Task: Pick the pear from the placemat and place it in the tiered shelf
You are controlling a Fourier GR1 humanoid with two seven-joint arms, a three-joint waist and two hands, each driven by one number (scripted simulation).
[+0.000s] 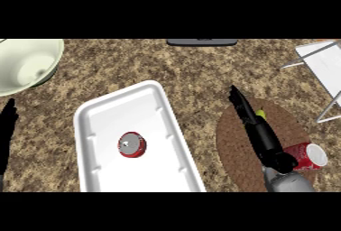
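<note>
The right hand [245, 110] is black, long and slim, with glossy rounded segments toward the wrist. A grey forearm [288, 182] joins it. The left hand [8, 131] shows as a plain black, narrow shape.

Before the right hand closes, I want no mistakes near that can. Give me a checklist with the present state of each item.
1. Pear on the brown placemat: ok, though only a yellow-green sliver shows.
2. Right hand over the pear: ok.
3. Its fingers straight, holding nothing: ok.
4. Red can standing close beside the right wrist: not ok, could get bumped.
5. Tiered shelf at upper right, open path: ok.
6. Left hand resting at left edge: ok.
</note>
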